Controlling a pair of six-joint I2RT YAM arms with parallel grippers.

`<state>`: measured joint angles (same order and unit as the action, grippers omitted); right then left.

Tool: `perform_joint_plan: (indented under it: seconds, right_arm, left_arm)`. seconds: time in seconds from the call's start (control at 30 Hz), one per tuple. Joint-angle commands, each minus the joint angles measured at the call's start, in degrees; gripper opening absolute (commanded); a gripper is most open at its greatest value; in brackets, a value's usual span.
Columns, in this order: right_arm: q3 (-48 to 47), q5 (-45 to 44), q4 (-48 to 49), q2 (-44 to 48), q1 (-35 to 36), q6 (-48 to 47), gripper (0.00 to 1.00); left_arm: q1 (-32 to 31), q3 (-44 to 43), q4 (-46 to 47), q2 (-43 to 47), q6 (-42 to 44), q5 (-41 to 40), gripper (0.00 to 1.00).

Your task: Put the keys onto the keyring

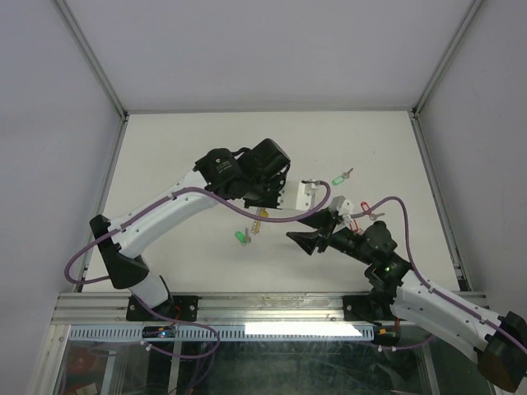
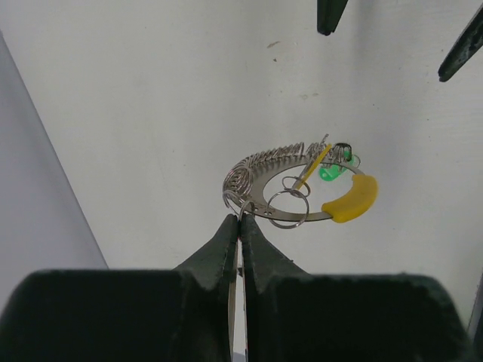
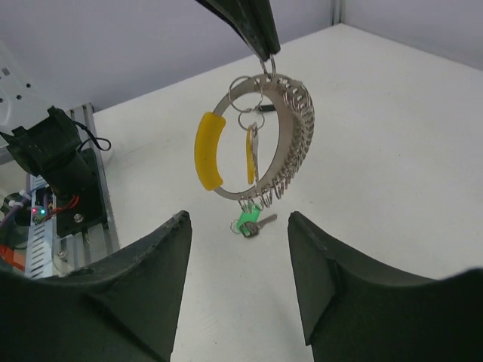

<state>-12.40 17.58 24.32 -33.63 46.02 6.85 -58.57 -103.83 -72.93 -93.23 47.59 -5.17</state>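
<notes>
Closing the right fingers (image 3: 136,286), empty, facing the keyring (image 3: 207,151); pinching its top in the clenched left fingers (image 2: 219,249), dangling it, yellow key (image 3: 251,154) threaded, above a green key (image 3: 249,222) on the tabletop (image 3: 392,173); leaving red key (image 1: 354,210) and second green key (image 1: 338,178) lying farther off.

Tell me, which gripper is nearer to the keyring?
Left. The left gripper is shut on the keyring at its top and holds it hanging. The right gripper is open, facing the ring from a short way off, not touching it.
</notes>
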Motion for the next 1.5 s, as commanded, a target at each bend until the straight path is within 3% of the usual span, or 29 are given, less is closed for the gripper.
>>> perform_joint_plan:
  seconds: [0.0, 0.1, 0.27, 0.6, 1.47]
  right_arm:
    - [-0.9, 2.0, 10.8, 1.2, 0.1, -0.9, 0.55]
    - [-2.0, 3.1, 12.4, -0.6, 0.2, -2.8, 0.49]
    - [-1.5, 4.2, 25.9, -5.0, 0.1, -2.7, 0.34]
    - [-9.6, 10.7, 30.1, -16.9, -0.7, -4.8, 0.38]
    - [-14.1, 13.7, 30.6, -24.3, -0.8, -3.6, 0.21]
  left_arm:
    - [-0.4, -0.9, 1.9, 5.3, 3.7, 6.4, 0.0]
    - [-0.4, -0.4, 2.2, 7.0, 5.3, 10.2, 0.0]
    - [-0.6, 0.8, 3.0, 9.4, 7.9, 14.7, 0.0]
    - [-1.1, 1.7, 3.0, 9.9, 8.9, 15.6, 0.0]
    - [-1.7, 1.4, 3.6, 9.4, 8.4, 16.1, 0.0]
